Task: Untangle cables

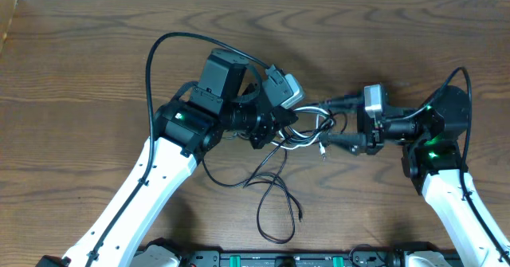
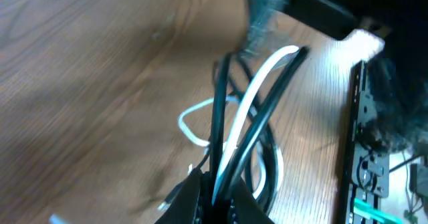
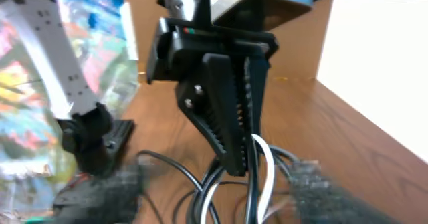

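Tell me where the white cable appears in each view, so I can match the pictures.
Overhead: white cable at the centre, just right of the left gripper.
Left wrist: white cable runs diagonally from upper right down into the gripper at the bottom edge.
Right wrist: white cable loops out below the gripper's tip, lower centre.
Shared landmark: the left gripper, shut on the cables.

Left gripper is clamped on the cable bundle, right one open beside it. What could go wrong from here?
1. The left gripper pinches the white cable and black cables together; pulling may tighten the tangle rather than free a strand.
2. The right gripper stands open close by; closing could strike the left gripper or grab the same strands.
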You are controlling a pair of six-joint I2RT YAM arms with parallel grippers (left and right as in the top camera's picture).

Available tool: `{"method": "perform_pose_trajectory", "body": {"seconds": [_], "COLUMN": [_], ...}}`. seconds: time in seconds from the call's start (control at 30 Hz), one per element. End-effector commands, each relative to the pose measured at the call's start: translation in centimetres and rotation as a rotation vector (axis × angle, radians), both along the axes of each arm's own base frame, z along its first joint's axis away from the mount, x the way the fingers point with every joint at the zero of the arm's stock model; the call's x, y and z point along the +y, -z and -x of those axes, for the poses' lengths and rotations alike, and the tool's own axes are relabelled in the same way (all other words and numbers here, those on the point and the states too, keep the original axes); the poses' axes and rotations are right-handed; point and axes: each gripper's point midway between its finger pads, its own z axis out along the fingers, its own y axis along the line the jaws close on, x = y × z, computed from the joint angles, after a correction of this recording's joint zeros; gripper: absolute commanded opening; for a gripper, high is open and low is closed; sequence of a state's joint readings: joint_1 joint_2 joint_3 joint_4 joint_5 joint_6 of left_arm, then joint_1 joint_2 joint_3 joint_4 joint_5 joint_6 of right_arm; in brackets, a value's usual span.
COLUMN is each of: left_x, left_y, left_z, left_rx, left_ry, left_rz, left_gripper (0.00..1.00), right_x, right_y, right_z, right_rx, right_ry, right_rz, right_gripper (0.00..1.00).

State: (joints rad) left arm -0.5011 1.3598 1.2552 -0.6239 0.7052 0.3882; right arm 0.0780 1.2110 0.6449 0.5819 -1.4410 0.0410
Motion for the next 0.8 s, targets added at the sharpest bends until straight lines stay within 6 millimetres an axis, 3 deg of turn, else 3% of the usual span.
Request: {"method": "perform_pose_trajectory", "body": {"seconds": [0.0, 0.03, 0.2, 0.3, 0.5, 0.6, 0.77], "left_x": [0.2, 0.5, 3.2, 3.3, 2.9, 2.7, 2.7], "left_y": [-0.4, -0.2, 0.8, 0.7, -0.1, -0.7, -1.9], "left_z": [-1.0, -1.6, -4.7, -5.0, -5.6, -6.1, -7.4], "left_rx": [0.035, 0.039, 0.073, 0.082, 0.071, 0.046, -0.003], "left_ry": [-0.093, -0.135, -0.430, -0.461, -0.482, -0.487, -0.531], "left_rz": [0.006, -0.005, -0.079, -0.068, -0.024, -0.003, 0.037], "left_gripper": [0.08, 0.08, 0.08, 0.08, 0.08, 0.08, 0.08], "right_x": [0.0, -0.1, -0.6, -0.8, -2.4, -3.5, -5.2], "right_y": [0.0, 0.0, 0.0, 0.2, 1.0, 1.2, 3.3], "right_z": [-1.4, -1.7, -2.4, -3.2, -6.9, -8.5, -10.3], "right_rx": [0.055, 0.065, 0.100, 0.140, 0.369, 0.522, 0.797], "right_ry": [0.082, 0.097, 0.137, 0.183, 0.411, 0.514, 0.666], "right_rz": [-0.006, -0.008, -0.013, -0.018, -0.068, -0.130, -0.203], "right_gripper": [0.95, 0.99, 0.99, 0.99, 0.99, 0.99, 0.99]}}
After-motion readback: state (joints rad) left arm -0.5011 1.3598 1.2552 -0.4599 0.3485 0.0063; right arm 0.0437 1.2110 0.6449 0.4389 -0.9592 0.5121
